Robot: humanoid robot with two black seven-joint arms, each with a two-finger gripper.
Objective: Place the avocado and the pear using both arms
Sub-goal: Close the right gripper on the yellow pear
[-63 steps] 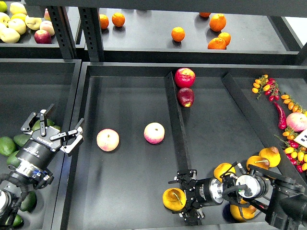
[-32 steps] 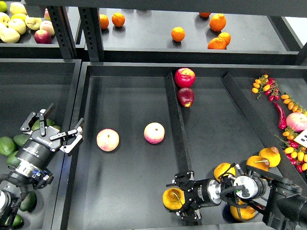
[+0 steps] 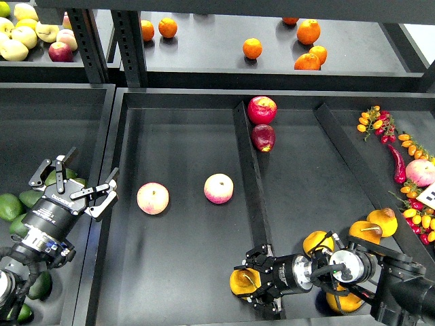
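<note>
The pear (image 3: 242,282), orange-yellow with a thin brown stem, sits low in the wide middle bin (image 3: 177,272), just left of the divider. My right gripper (image 3: 258,284) reaches across the divider, and its fingers close on the pear from both sides. My left gripper (image 3: 80,176) is open and empty, raised over the left bin's right wall. Several green oval fruits lie under and beside that arm. One darker green fruit (image 3: 39,285) near my left forearm may be the avocado; I cannot tell for sure.
Two pink-cream peaches (image 3: 153,198) (image 3: 219,188) lie in the middle bin. Red apples (image 3: 262,109) sit at the divider's far end. More pears (image 3: 383,221) lie by my right arm. Chillies and small tomatoes (image 3: 397,163) are at right, oranges (image 3: 252,48) on the shelf behind.
My right gripper has shifted slightly left and down with the pear between its fingers. The left arm has not moved.
</note>
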